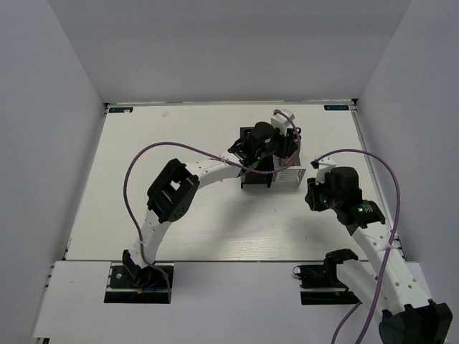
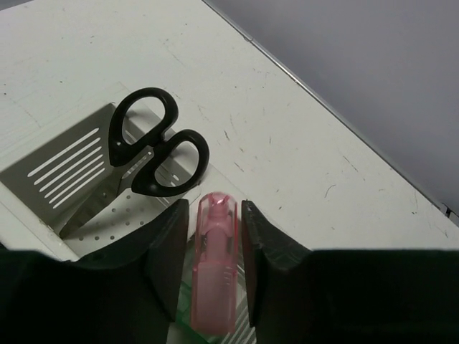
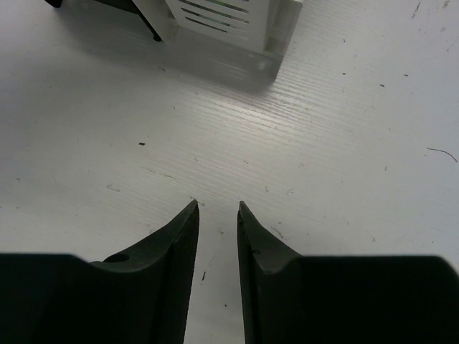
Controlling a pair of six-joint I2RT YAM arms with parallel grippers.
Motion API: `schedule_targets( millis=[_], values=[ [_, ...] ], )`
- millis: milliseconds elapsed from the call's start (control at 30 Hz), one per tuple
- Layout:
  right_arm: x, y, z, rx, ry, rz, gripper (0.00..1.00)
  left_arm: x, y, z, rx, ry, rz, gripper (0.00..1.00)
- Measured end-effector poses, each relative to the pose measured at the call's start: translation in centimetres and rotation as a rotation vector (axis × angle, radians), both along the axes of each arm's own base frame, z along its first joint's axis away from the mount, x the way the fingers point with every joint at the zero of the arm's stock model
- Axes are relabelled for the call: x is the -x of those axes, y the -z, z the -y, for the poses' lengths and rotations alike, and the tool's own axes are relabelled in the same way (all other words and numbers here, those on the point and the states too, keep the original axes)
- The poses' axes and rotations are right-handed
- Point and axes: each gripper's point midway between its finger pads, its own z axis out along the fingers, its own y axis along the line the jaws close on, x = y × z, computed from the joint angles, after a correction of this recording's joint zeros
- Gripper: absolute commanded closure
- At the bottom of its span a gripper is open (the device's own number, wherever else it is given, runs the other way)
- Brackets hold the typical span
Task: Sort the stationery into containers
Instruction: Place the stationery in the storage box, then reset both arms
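Our left gripper (image 2: 214,208), jaws parted just wider than the pink marker (image 2: 214,272) standing in the white organizer (image 2: 68,161) beside the scissors (image 2: 154,154), seems to be letting go, while our right gripper (image 3: 217,208) is slightly open and empty, so sorting looks nearly done.

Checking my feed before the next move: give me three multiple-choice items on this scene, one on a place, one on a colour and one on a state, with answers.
1. Where are the scissors?
A) standing in the white organizer
B) lying flat outside it
C) balanced on its rim

2. What colour is the marker between the left gripper's fingers?
A) green
B) pink
C) orange

3. What is the right gripper doing?
A) gripping scissors
B) gripping a marker
C) holding nothing

Answers:
1 A: the black handles stick up from a compartment.
2 B: the left wrist view shows it pink.
3 C: nothing sits between its parted jaws.
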Motion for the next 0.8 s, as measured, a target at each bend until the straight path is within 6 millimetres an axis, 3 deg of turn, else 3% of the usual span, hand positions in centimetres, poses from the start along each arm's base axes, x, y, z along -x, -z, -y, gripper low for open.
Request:
schedule_targets(
  millis=[33,200,233,267,300,433,500,533,567,600,633,667,700,767,800],
  values=[
    [0.0,0.0,0.0,0.000,-0.001,0.000,0.68,-0.1,0.1,-0.1,-0.005,-0.002,0.003,0.49],
    [0.0,0.0,-0.1,-0.002,-0.003,-0.001,0.65,-0.2,0.2,-0.2,-0.025,-0.006,0.009,0.51],
    [0.0,0.0,-0.1,-0.002,-0.003,0.000,0.65,-0.2,0.1,-0.2,-0.027,-0.006,0.011,0.62],
    [0.0,0.0,-0.1,-0.002,-0.003,0.000,0.65,-0.3,-0.1,-0.2,-0.028,-0.005,0.015,0.93],
    [0.0,0.0,-0.1,-0.002,-0.003,0.000,0.67,-0.3,-0.3,-0.1,-0.026,-0.005,0.018,1.00],
    [0.0,-0.1,0.0,0.002,-0.007,0.004,0.80,-0.1,-0.9,0.0,-0.033,0.009,0.040,1.00],
    [0.0,-0.2,0.0,0.001,-0.009,0.013,0.75,0.5,-1.6,0.2,-0.040,0.021,0.059,0.89],
    [0.1,-0.2,0.0,0.002,-0.011,0.020,0.60,1.1,-1.9,0.2,-0.055,0.032,0.070,0.82],
    [0.1,-0.2,0.0,0.001,-0.012,0.025,0.51,1.8,-2.5,0.2,-0.073,0.041,0.081,0.70],
    [0.2,-0.2,0.1,0.004,-0.015,0.030,0.39,2.8,-3.4,0.1,-0.093,0.047,0.092,0.38],
    [0.2,-0.2,0.1,0.007,-0.015,0.033,0.10,3.9,-4.3,-0.1,-0.117,0.051,0.098,0.29],
    [0.2,-0.2,0.2,0.009,-0.012,0.034,0.10,5.2,-5.6,-0.4,-0.138,0.045,0.096,0.19],
    [0.0,-0.3,0.3,0.024,-0.017,0.044,0.10,6.4,-6.9,-1.5,-0.173,0.021,0.080,0.00],
    [-0.2,-0.1,0.7,0.034,0.012,0.040,0.10,9.4,-9.6,-4.3,-0.231,-0.025,0.047,0.00],
    [-0.5,0.0,1.1,0.041,0.040,0.039,0.10,11.2,-10.9,-6.9,-0.260,-0.055,0.031,0.00]
  ],
)
